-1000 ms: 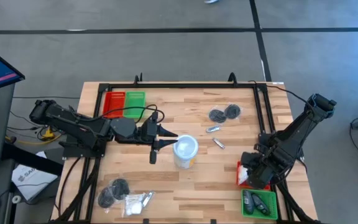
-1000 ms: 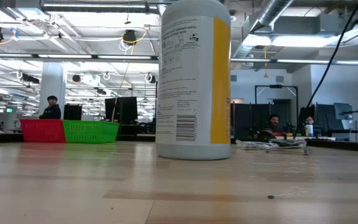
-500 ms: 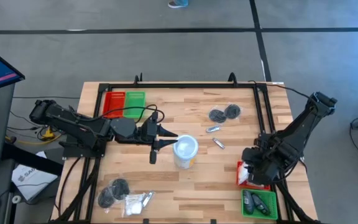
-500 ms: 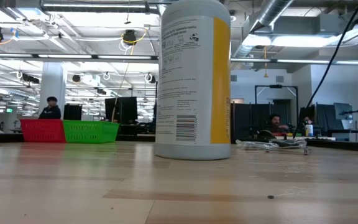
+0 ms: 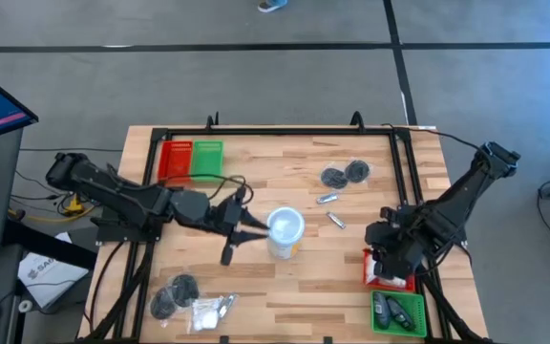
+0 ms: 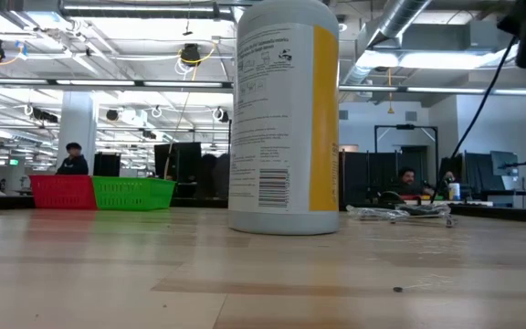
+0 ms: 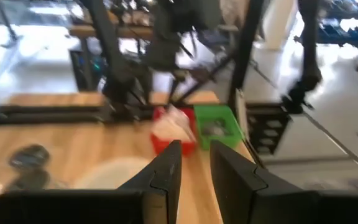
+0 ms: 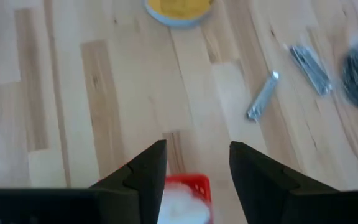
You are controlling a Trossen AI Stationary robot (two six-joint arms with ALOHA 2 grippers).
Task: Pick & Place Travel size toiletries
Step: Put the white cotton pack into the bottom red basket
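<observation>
In the high view, dark grey round pieces and two slim tubes lie on the table's right half. More dark pieces and white sachets lie near the near-left corner. My left gripper is open and empty, just left of the white cup. My right gripper is open and empty, hovering over the far end of a red tray that holds white sachets. The right wrist view shows a tube on the wood.
A green tray with dark pieces sits at the near-right corner. A red tray and a green tray stand at the far left. The cup fills the low view's middle. A black frame edges the table.
My left gripper has swung toward the table's near edge beside the cup, its fingers now slanting toward the near right. My right gripper has moved from over the red tray toward the far edge and slightly left. The objects have stayed in place.
</observation>
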